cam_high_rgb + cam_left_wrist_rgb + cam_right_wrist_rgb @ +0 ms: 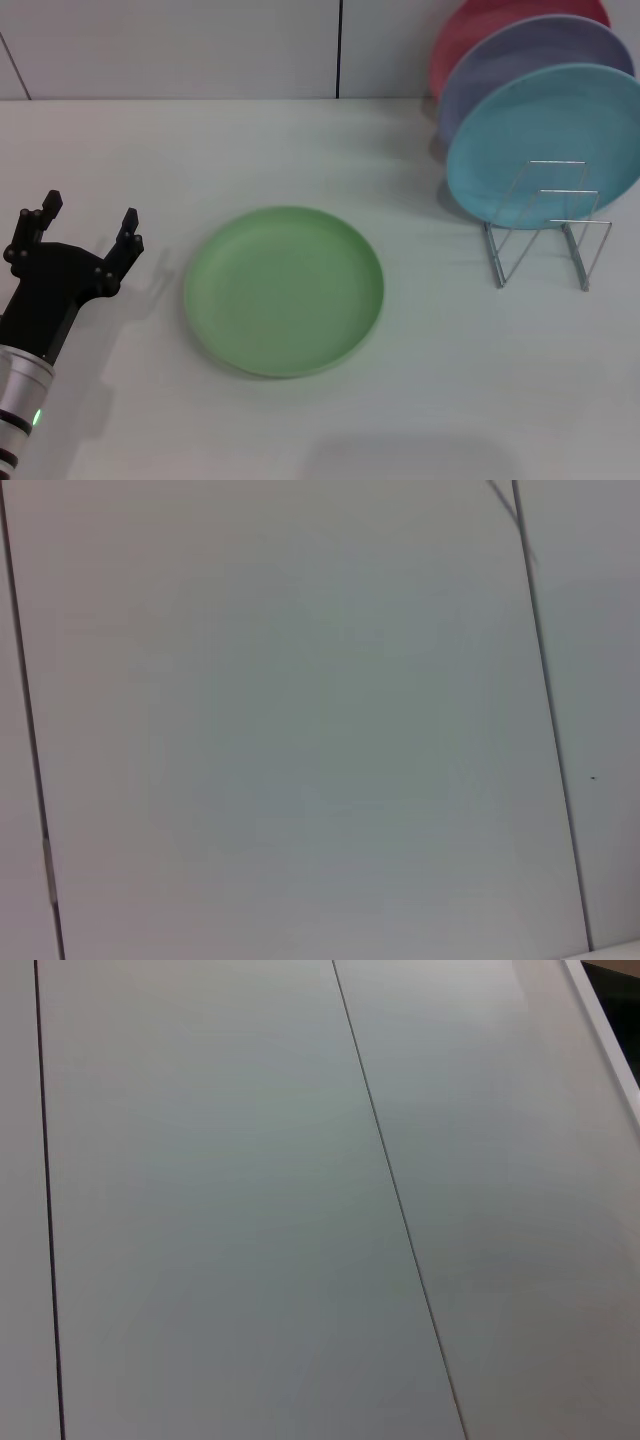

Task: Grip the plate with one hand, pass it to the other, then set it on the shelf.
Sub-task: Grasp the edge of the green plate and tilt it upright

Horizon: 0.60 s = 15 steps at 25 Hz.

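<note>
Nearest the head camera, at the lower left, the left arm [22, 395] comes up into view: a white and silver cylinder with a small green light [37, 417], ending in the black left gripper [88, 223]. Its two fingers stand apart with nothing between them, the tips pointing away from the robot over the bare white table [450, 400]. Just to the right of that gripper, and not touching it, the light green plate [284, 290] lies flat on the table, face up, roughly in the middle of the work area. Farther back and to the right stands the wire rack [545, 225], a thin silver frame of upright rectangular loops. Three plates lean in its rear slots, one behind the other: a light blue plate [545, 140] in front, a lavender plate [520, 60] behind it, and a pink plate [480, 30] at the very back, against the white wall [180, 45]. The front loops of the rack hold nothing. The green plate is well apart from the rack. The right gripper shows in none of the views, so its fingers cannot be judged. Both wrist views show only pale wall panels [300, 730] split by thin dark seams [395, 1200].
</note>
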Motion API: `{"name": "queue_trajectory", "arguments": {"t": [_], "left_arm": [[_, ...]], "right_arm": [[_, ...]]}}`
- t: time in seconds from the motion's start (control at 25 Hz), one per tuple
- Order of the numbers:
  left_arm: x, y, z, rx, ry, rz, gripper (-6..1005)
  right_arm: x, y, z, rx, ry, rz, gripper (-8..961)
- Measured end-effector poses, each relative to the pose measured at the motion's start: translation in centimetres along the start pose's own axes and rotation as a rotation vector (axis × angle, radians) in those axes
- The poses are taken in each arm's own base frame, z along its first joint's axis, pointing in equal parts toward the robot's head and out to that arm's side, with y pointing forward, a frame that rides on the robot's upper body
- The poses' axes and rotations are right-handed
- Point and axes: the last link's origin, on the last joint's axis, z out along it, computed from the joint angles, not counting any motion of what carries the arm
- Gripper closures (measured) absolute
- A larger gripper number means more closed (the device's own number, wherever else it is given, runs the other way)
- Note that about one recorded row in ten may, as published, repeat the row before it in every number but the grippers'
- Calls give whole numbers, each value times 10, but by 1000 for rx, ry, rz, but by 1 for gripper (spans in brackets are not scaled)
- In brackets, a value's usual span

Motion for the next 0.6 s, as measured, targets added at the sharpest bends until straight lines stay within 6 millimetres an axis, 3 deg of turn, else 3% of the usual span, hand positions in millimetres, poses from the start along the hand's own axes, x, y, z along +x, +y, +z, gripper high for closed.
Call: {"name": "queue_trajectory", "arguments": {"t": [0.36, 0.6], "left_arm": [[12, 6, 7, 6, 49, -33, 138], [18, 14, 31, 11, -23, -39, 137]], "right_arm": [[0, -1, -1, 1, 1, 0, 118], [0, -1, -1, 3, 4, 0, 117]]}}
